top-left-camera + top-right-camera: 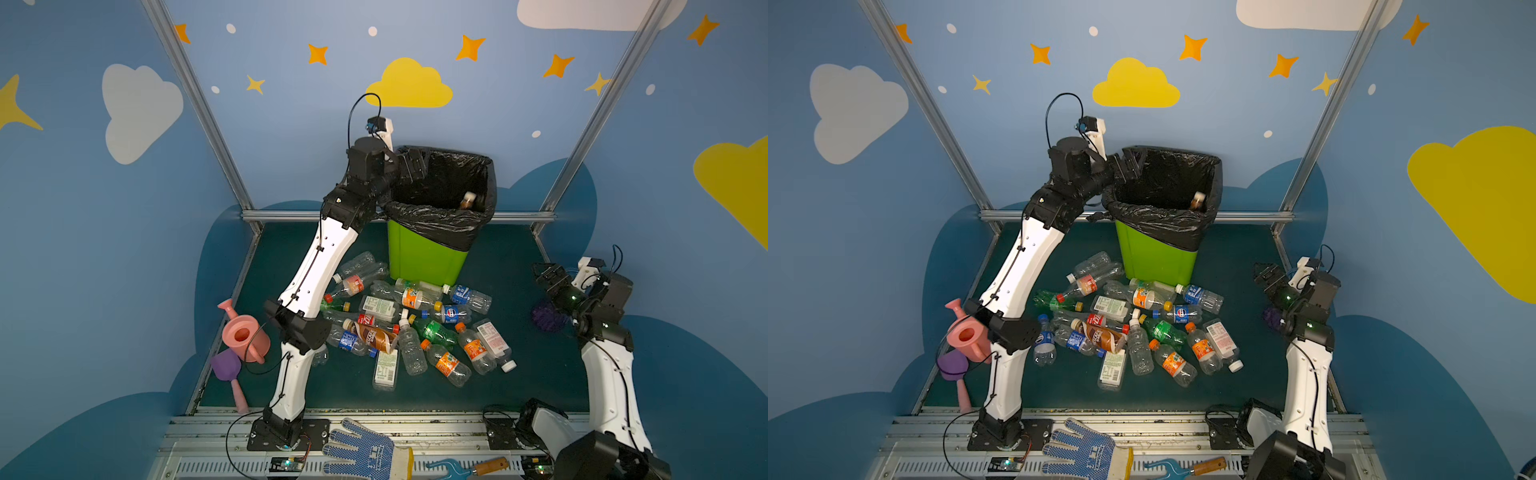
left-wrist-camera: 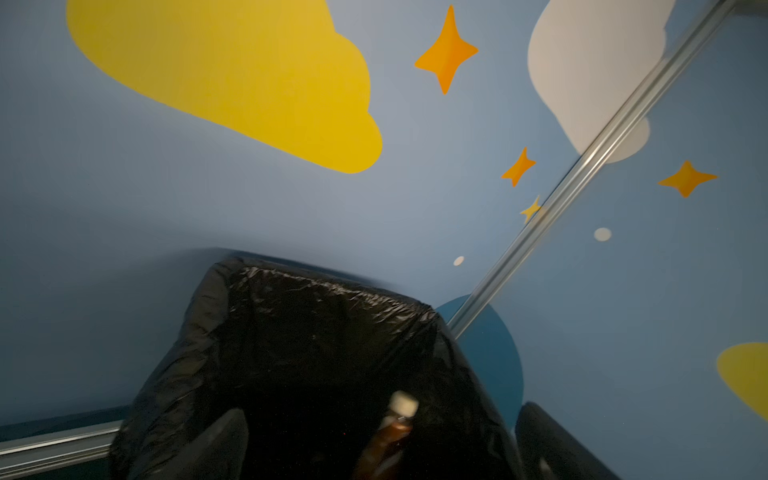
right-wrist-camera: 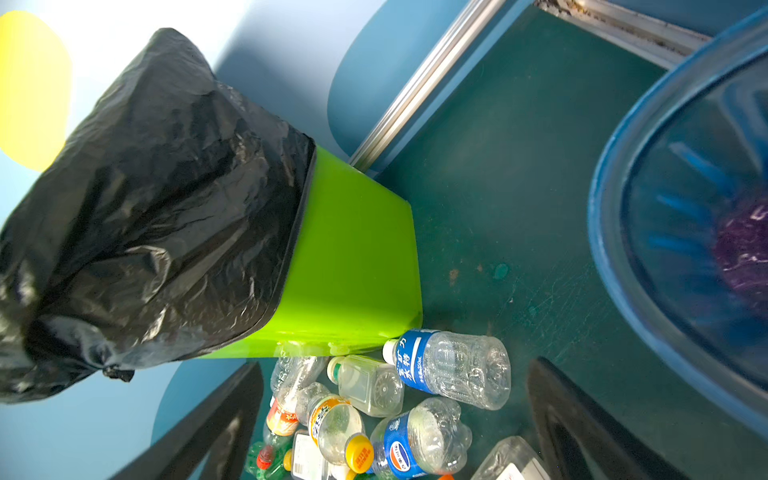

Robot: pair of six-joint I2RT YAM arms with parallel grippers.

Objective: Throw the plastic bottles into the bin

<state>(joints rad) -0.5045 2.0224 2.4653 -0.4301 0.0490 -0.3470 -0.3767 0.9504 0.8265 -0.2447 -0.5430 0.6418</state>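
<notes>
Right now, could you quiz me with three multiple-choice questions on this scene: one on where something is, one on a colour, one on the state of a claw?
1. Where is the left claw?
A. At the bin's rim.
B. Down low, near its own base.
C. Out of sight.

2. What colour is the bin below its bag?
A. Red.
B. Lime green.
C. White.

3. How is the right claw?
A. Shut tight.
B. Open and empty.
C. Hidden from view.

Answers: 1 A, both top views show it at the bag-covered rim; 2 B, the bare wall is green; 3 B, its fingers stand wide apart with nothing gripped between them.
</notes>
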